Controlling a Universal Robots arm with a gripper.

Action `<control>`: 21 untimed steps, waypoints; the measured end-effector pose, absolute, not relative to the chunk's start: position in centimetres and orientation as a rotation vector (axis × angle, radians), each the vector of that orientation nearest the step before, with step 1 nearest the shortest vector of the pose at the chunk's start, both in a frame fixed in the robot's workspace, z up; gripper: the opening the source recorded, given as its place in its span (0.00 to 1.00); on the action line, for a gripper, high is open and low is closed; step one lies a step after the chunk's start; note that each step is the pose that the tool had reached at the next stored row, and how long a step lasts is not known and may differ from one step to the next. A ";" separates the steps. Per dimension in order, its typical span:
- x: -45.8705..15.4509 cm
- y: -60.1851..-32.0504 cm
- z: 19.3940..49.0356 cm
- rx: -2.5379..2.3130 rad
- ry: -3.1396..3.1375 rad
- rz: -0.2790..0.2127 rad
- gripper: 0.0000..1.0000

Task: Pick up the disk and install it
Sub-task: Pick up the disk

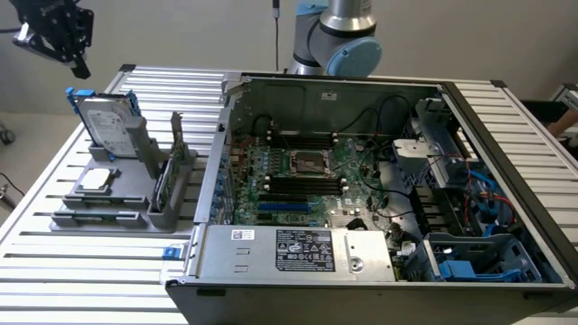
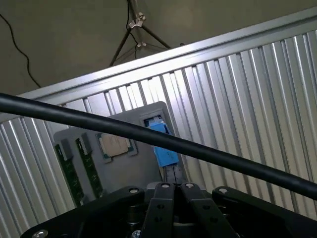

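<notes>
Disk: it stands on edge [image 1: 107, 128] in a grey holder, left part of the exterior view, with its white label turned toward the camera.
Disk edges: the top edge and upper corners are free with open air above. The lower right corner sits behind a holder post.
Rail: a blue one [image 2: 163, 146] runs along the disk's side, seen from above in the wrist view.
Claw: it is clenched and empty [image 1: 77, 61] in the upper left corner of the exterior view. It hangs above the disk and toward the exterior view's left, well apart from it.
Holder: this grey block [image 1: 108, 215] lies on the surface near its left edge.
Chip: it lies flat [image 1: 95, 179] on the holder, in front of the disk.
Card: it stands upright [image 1: 167, 179] in a slot at the holder's right side.
Case: it is open-topped [image 1: 230, 101] and fills the centre and right of the frame. Its left wall is just beside the holder.
Power box: it sits [image 1: 298, 249] along the case's front edge.
Bay: a blue-lined one [image 1: 470, 264] is in the case's lower right corner.
Surface: slatted metal [image 1: 72, 271], with bare slats in front of the holder.
Cable: a black one [image 2: 223, 161] crosses the wrist view in front of the holder.
Arm: its base [image 1: 339, 34] rises behind the case, top centre of the exterior view.
</notes>
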State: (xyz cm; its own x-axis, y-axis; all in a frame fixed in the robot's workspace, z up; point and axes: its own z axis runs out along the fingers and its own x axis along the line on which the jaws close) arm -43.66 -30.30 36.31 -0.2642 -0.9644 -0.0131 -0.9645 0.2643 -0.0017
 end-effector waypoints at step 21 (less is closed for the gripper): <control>-44.3 -30.0 36.0 -2.181 2.276 -0.017 0.11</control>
